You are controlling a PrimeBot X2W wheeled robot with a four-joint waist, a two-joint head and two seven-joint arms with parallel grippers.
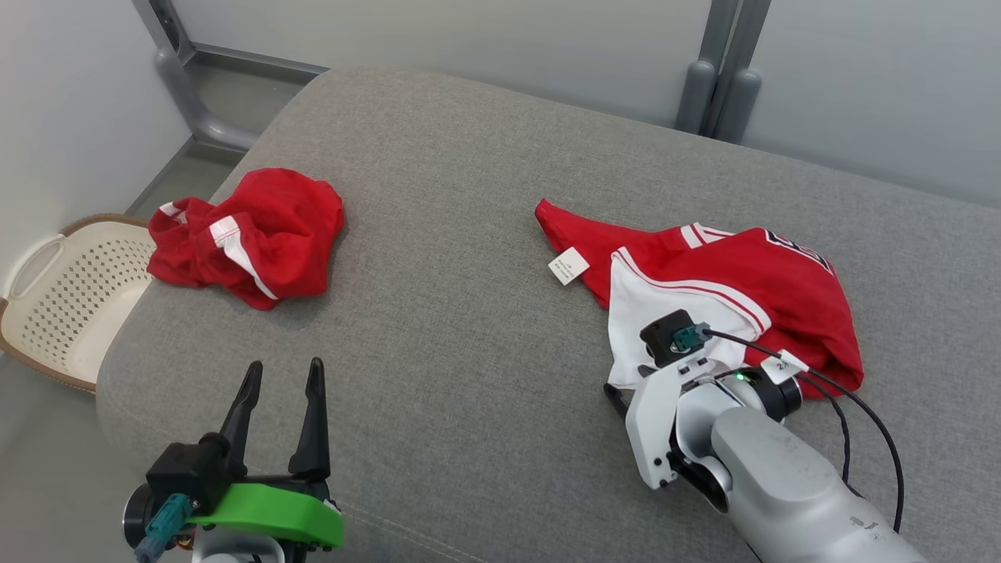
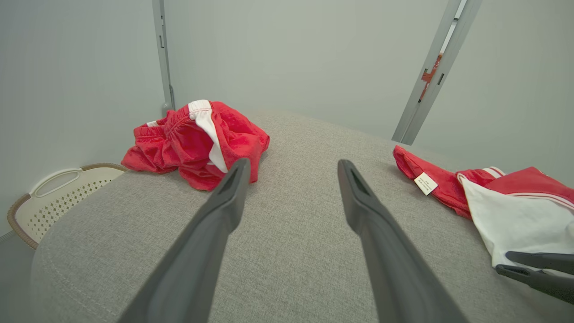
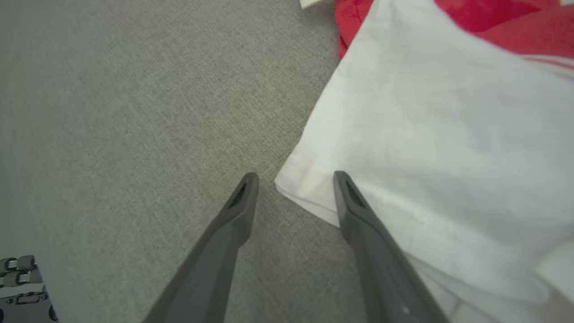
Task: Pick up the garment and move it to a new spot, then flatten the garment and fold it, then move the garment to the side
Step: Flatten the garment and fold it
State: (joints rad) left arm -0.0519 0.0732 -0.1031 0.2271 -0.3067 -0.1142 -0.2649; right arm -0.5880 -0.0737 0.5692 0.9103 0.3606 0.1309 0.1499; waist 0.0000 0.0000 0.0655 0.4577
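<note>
Here the red and white garment (image 1: pixel 751 274) lies crumpled on the right of the grey cushion (image 1: pixel 469 274), well apart from the red shorts (image 1: pixel 250 234) at its left edge. The right hand (image 3: pixel 293 179) is open, its fingers (image 3: pixel 358 220) astride the garment's white hem corner, gripping nothing. The left hand (image 1: pixel 285 367) hovers open and empty over bare cushion

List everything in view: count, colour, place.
jersey: one, red and white, rumpled on the cushion's right side
care label: one, white, at the jersey's left tip
shorts: one pair, red with a white stripe, bunched at the cushion's left edge
cushion: one, grey, under both garments
laundry basket: one, cream, on the floor, left
metal frame: grey, behind the cushion
left gripper: dark fingers, open over bare cushion
right gripper: dark fingers, open astride the jersey's white corner
</note>
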